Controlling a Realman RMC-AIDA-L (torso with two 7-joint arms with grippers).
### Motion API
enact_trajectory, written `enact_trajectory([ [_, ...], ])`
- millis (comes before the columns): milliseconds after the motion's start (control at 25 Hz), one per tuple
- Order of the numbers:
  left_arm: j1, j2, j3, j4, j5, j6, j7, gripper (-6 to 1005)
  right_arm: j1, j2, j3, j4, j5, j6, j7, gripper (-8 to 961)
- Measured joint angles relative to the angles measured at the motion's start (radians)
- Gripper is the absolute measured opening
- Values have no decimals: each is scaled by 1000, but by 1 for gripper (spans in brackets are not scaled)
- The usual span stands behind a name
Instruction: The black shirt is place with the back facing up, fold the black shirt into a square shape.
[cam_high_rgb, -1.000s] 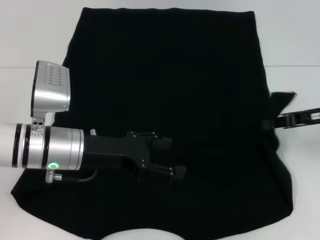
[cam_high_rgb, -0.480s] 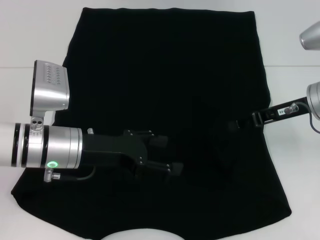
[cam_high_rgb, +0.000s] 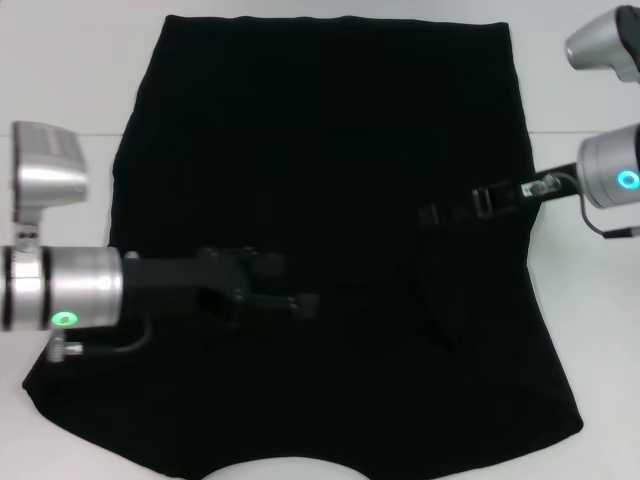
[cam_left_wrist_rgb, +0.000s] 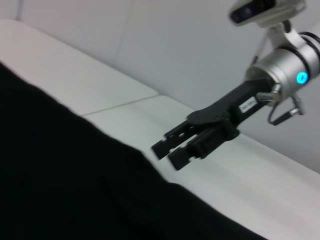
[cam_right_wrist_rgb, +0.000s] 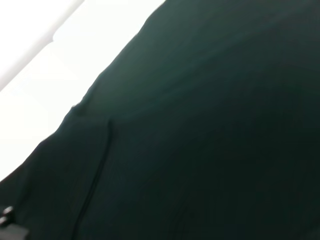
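Covering most of the white desk (cam_high_rgb: 60, 100), the black shirt (cam_high_rgb: 330, 130) lies spread flat with a plain dark side facing up, no print showing. Its straight edge runs along the far side of the desk and a curved edge sits at the near side, where a pale arc of desk shows through. A loose fold of cloth stands raised on the right half of the shirt, below the right hand.

Next in size, the left arm reaches in from the left edge over the near-left part of the shirt. The left hand (cam_high_rgb: 290, 300) is over the cloth near the middle; its fingers are spread wide, with nothing visibly between them, though black on black makes contact with the fabric impossible to judge.

Smaller in the head view, the right hand (cam_left_wrist_rgb: 172, 150) comes in from the right edge above the shirt's right half. In the left wrist view its fingers stand slightly apart and empty, clear of the cloth.
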Motion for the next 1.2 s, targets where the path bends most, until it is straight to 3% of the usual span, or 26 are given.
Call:
enact_trajectory([
  [120,34,18,-18,34,4,5,-59,919,18,12,0,4,1,40,-15,599],
  [280,78,25,-64,117,57,15,-136,919,27,18,-1,0,16,60,-48,769],
  [560,129,26,-219,233,219,65,-237,919,9,4,0,-6,124,56,-142,790],
  [800,159,24,-308,323,340,70,-341,919,0,5,-1,1,154,25,-274,790],
  [1200,164,24,-317,396,515,116,-510,919,-4,18,-3,-1,156,-4,-362,791],
])
